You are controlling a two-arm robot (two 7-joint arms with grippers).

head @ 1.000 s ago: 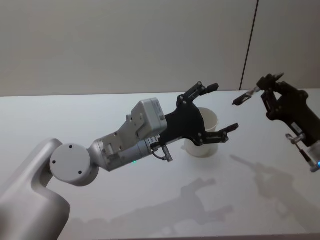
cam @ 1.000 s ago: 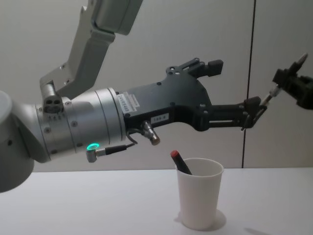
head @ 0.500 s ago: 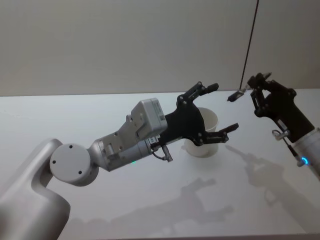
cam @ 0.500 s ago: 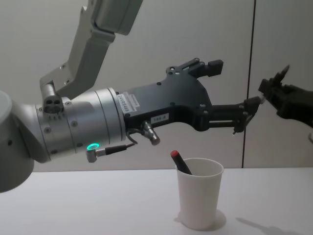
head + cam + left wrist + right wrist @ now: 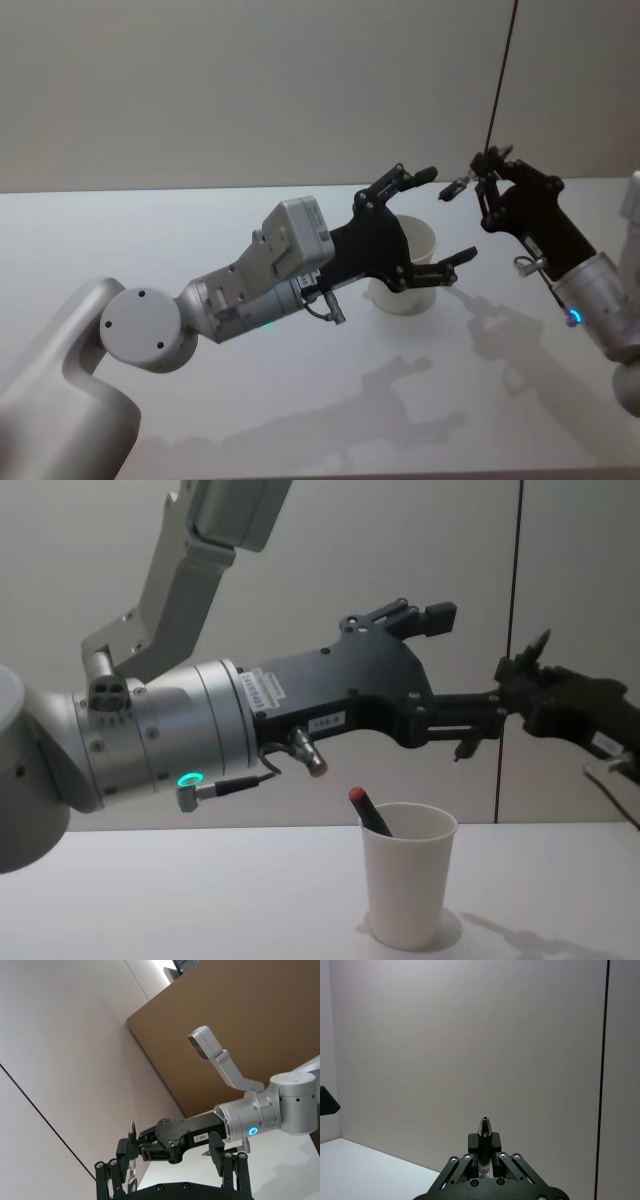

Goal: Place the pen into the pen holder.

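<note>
White tabletop (image 5: 200, 250), plain wall. Tapered white paper cup (image 5: 407, 885) under splayed left gripper (image 5: 428, 222). Right gripper (image 5: 478, 184) clamps dark silver-tipped pen (image 5: 453, 187), above cup's right. Risk: clipping left fingers (image 5: 437, 612), missing rim.

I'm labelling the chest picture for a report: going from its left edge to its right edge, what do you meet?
Left arm's silver wrist housing → red-capped pen leaning in the white cup → white paper cup → right pincer, shut on a pen, coming in from the right edge.
</note>
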